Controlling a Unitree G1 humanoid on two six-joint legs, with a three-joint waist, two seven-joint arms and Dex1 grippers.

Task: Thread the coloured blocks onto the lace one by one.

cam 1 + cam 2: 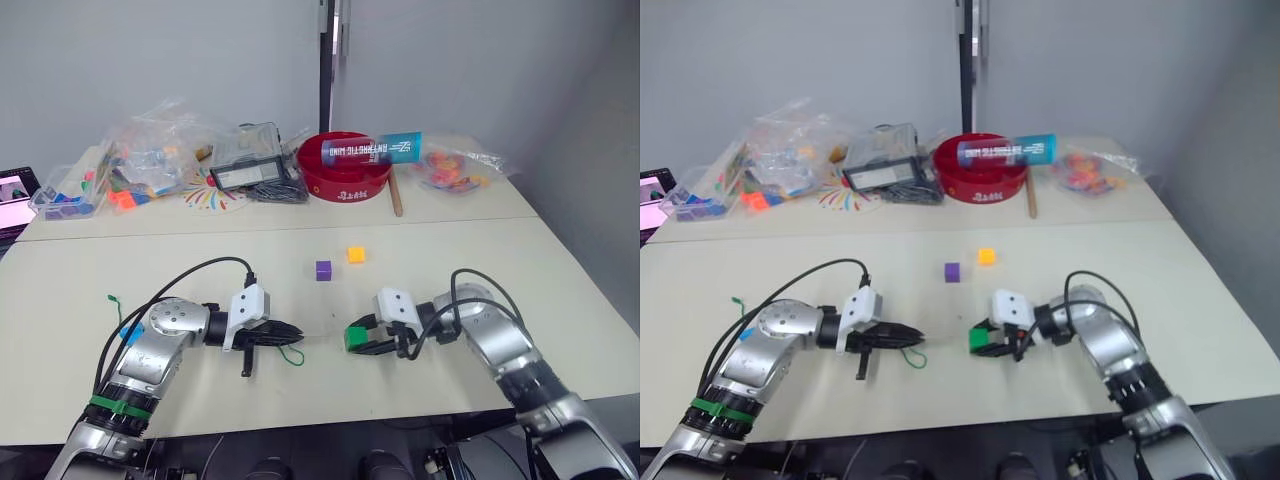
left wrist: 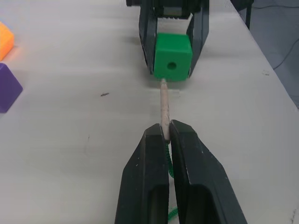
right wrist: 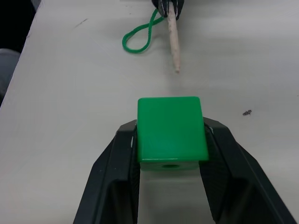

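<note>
While your left gripper (image 2: 167, 133) is clenched on the lace (image 2: 164, 105) at the base of its pale stiff tip, your right gripper (image 3: 170, 135) is clamped on the green block (image 3: 171, 133), one finger on each side face. Both meet at lower centre of the left eye view, just above the table (image 1: 200, 250), the tip aimed at the block but not yet in it.

Judge the block light, hard and probably slick plastic: keep the fingers flat on opposite faces so the hole stays uncovered and the cube cannot twist. The tip looks rigid enough to push, but behind your fingers the lace is limp cord, curling in a loop (image 3: 139, 39) on the table, so hold close behind the stiff part, as you do now.

In the left wrist view the tip ends just short of the block's face and slightly low and left of the hole; a small correction seems needed before pushing through.

The purple block (image 1: 323, 270) and the orange block (image 1: 356, 254) lie just below centre in the left eye view, well apart from both grippers. A blue block (image 1: 131, 333) sits partly hidden beside your left arm at lower left.
</note>
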